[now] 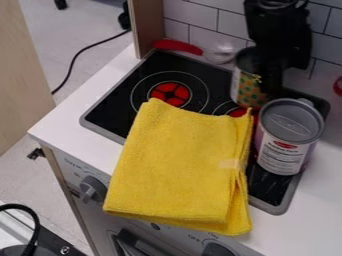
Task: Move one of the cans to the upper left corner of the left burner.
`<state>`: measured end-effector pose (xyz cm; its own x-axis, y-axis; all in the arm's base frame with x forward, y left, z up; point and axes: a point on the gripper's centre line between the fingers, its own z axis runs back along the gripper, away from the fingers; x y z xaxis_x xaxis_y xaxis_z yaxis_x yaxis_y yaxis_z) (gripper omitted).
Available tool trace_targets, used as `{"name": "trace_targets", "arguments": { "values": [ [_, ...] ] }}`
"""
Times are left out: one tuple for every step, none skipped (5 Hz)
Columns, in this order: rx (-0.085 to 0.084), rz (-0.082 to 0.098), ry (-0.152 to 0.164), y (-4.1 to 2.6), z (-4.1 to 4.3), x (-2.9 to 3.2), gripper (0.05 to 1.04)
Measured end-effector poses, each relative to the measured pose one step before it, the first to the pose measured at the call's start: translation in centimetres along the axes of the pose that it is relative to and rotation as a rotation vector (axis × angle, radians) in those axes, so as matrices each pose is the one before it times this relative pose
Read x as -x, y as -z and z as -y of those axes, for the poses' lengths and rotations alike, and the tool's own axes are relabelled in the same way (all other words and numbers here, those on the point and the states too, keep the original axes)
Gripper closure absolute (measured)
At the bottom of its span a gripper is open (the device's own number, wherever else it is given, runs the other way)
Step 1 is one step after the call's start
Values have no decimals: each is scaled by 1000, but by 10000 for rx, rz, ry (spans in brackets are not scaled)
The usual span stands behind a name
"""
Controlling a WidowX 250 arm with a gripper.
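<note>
- Yellow cloth: a low carry could drag it.
- End effector: at the patterned can on the rear right — spread or closed, I can't tell; a loose grip could drop it.
- Gray-lidded can: close in front, easily knocked.
- Cooktop: bare upper left of the left burner; wooden panel bounds the back corner.
</note>
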<state>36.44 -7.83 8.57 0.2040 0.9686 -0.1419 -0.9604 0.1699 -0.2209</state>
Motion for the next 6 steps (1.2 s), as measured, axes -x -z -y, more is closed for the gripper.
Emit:
{"name": "trace_targets", "arguments": {
  "values": [
    [83, -159, -259, -748, -1015, -1122, 85],
    [-20, -6, -169, -246, -275, -1558, 85],
    [-223, 28, -58, 256, -840, -1217, 85],
    [-257, -104, 41, -22, -769, -1156, 85],
    [-410, 86, 191, -31, -1177, -1571, 85],
    [-234, 33, 190, -561, -864, -2136, 85]
  ]
}}
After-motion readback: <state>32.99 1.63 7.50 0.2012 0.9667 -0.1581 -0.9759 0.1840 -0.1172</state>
